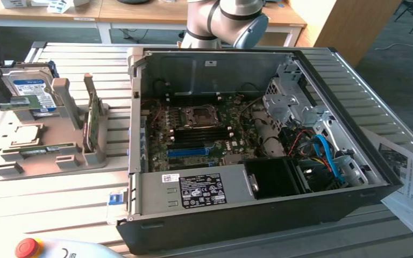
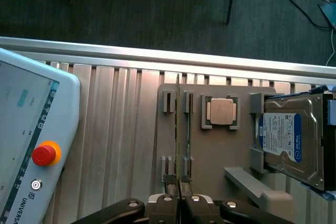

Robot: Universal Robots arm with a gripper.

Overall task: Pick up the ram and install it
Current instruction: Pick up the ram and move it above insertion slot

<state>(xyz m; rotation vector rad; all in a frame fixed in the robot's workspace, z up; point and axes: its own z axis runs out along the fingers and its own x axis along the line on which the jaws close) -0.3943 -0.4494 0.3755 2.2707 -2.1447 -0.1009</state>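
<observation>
A: State of the jaws?

B: The gripper point(image 2: 179, 202) was clamped on the near end of the ram point(image 2: 178, 129). The stick ran edge-on straight out from between the jaws.

A: Seated or free?

B: Not settled from the wrist view. In the exterior view it appeared to hang just above the grey tray point(image 1: 63, 161), so I judged the pick-up step to be in hand, with the grip already made.

A: Neighbours?

B: The second ram point(image 1: 47, 149) lay in its tray slot close by the held one. The processor point(image 2: 220, 112) sat a little off to one side of the jaws, with the hard drive point(image 2: 287, 140) beyond it. On the opposite side was the teach pendant point(image 2: 26, 129) with its red stop button point(image 2: 43, 154).

A: And far off?

B: The open computer case point(image 1: 264, 220) stood well apart from the jaws, with the motherboard point(image 1: 221, 121) exposed and dark memory slots point(image 1: 196, 138) visible.

A: What does installing call for?

B: In my judgement: clearing the tray posts, holding the stick square in the grip, lining its edge up with a slot, and pressing evenly.
</observation>
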